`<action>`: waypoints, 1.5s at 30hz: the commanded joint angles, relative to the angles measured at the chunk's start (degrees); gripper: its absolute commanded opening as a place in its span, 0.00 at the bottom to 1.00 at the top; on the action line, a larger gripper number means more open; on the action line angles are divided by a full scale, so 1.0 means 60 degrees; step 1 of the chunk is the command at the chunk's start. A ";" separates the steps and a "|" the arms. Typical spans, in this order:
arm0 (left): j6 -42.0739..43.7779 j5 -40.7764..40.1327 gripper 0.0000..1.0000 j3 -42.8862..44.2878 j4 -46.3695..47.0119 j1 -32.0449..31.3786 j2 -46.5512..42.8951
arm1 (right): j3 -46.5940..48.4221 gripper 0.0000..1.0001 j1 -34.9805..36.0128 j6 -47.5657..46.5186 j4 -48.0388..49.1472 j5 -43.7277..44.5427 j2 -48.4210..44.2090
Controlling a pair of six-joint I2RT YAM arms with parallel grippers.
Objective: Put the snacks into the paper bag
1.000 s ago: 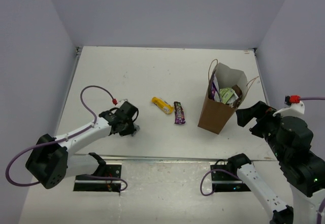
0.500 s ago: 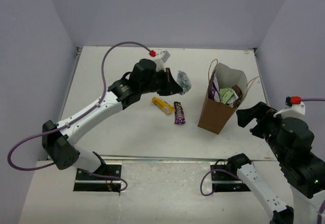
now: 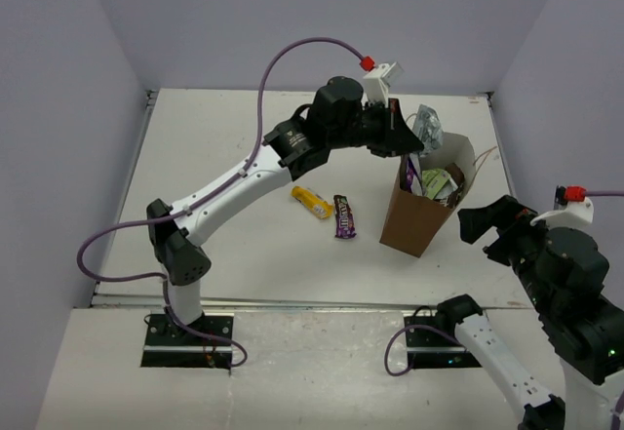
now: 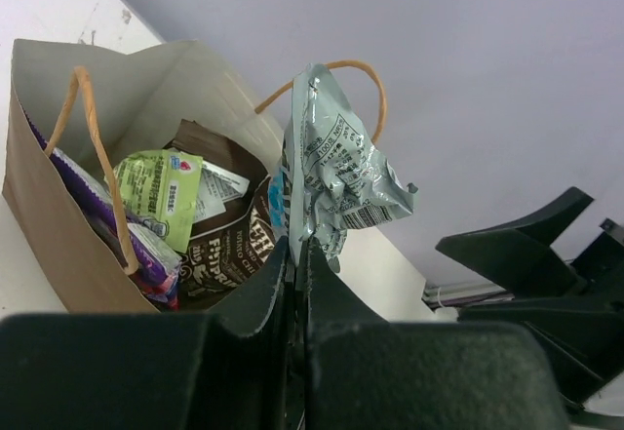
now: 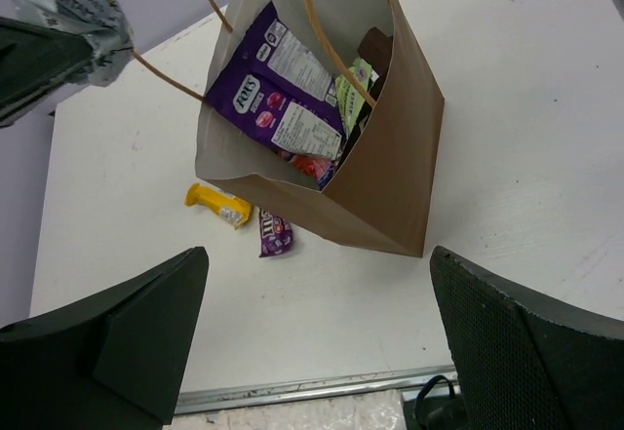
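Presently, left gripper (image 3: 413,140): closed tight on a crumpled silver-grey wrapper (image 3: 427,123), which it pinches by the lower edge; in the left wrist view the two jaws meet with almost no gap and the wrapper (image 4: 336,172) stands up out of them.
Wrapper's place: in the air above the far rim of the paper bag (image 3: 414,223), over its open mouth and not inside it; the right wrist view catches it at the upper left corner (image 5: 73,1), higher than the bag's loop handles.
Left arm: stretched out long from its base, reaching across the table (image 3: 244,147) to the bag.
Paper bag: upright on the right half of the table, mouth open, both thin handles sticking up.
Bag's contents: a purple pouch (image 5: 283,98) leaning against one wall, a light green packet (image 4: 156,191) near the middle, a dark brown bag (image 4: 229,245) beside it, and other small wrappers too hidden to name.
Yellow bar (image 3: 312,202): lying flat on the table left of the bag, outside it.
Dark bar (image 3: 344,215): flat on the table just beside the yellow bar, between it and the bag, touching neither as far as the top view shows.
Right gripper (image 3: 485,227): jaws spread wide and holding nothing; it hangs near the bag's right side, and its own camera looks down into the bag's mouth between the two black fingers (image 5: 127,342).
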 commanded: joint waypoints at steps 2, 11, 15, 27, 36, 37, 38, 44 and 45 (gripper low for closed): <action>0.0248 0.0304 0.00 0.0776 -0.0013 0.0021 0.0475 | 0.0403 0.99 0.0048 -0.0028 0.0198 0.0324 -0.0016; 0.0452 -0.0340 0.55 0.1129 0.0061 0.0021 0.0652 | 0.0374 0.99 0.0062 0.0001 0.0198 0.0324 -0.0001; 0.0774 -0.0589 0.60 0.1056 -0.0041 0.0050 0.0272 | 0.0330 0.99 0.0048 -0.0028 0.0198 0.0354 -0.0001; -0.1341 -0.5089 0.87 -0.4783 -0.0263 0.1702 -0.4322 | 0.0184 0.99 0.0048 -0.0058 0.0212 0.0398 0.0014; -0.2066 -0.5233 1.00 -0.7735 -0.1738 0.2570 -0.4071 | 0.0110 0.99 0.0048 -0.0043 0.0227 0.0398 0.0101; -0.2081 -0.5204 1.00 -0.7632 -0.2350 0.2584 -0.3717 | 0.0110 0.99 0.0048 -0.0043 0.0242 0.0383 0.0101; -0.2067 -0.5102 1.00 -0.7254 -0.2646 0.2614 -0.3308 | 0.0096 0.99 0.0048 -0.0043 0.0227 0.0383 0.0101; -0.2139 -0.5642 1.00 -0.5845 -0.4436 0.2599 -0.0217 | 0.0110 0.99 0.0062 -0.0058 0.0213 0.0398 0.0058; -0.2169 -0.5687 1.00 -0.5815 -0.4349 0.2599 -0.0082 | 0.0125 0.99 0.0048 -0.0072 0.0212 0.0412 0.0057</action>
